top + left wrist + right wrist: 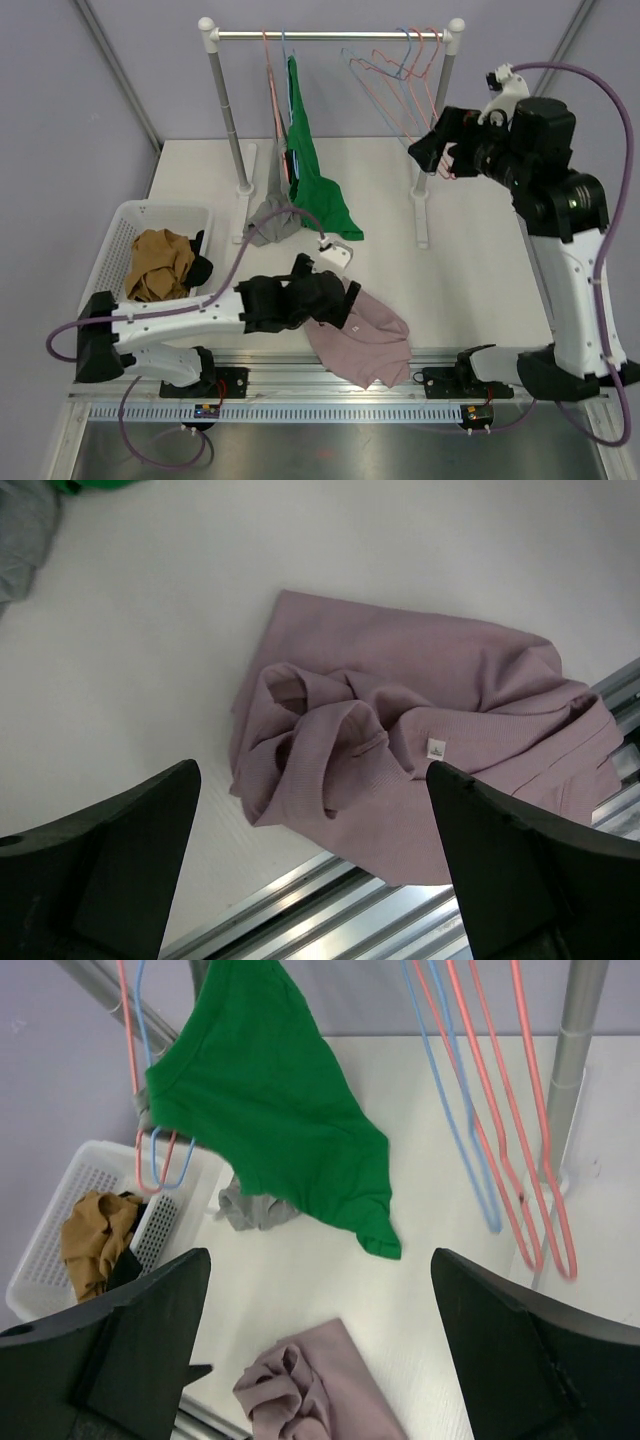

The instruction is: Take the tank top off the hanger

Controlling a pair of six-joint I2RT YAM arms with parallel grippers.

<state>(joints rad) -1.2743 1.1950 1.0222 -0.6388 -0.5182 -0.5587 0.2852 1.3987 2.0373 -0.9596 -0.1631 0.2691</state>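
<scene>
A green tank top (315,185) hangs from a hanger (287,60) at the left end of the rack rod, its hem resting on the table; it also shows in the right wrist view (270,1130). A mauve garment (370,335) lies crumpled on the table at the front edge. My left gripper (335,300) hovers open and empty well above the mauve garment (400,750). My right gripper (432,152) is raised, open and empty, beside the rack's right post, well apart from the green top.
A grey garment (272,215) droops from a hanger beside the green top. Several empty pink and blue hangers (400,70) hang at the rod's right end. A white basket (130,215) with brown and black clothes stands at the left. The rack's posts (228,110) stand on the table.
</scene>
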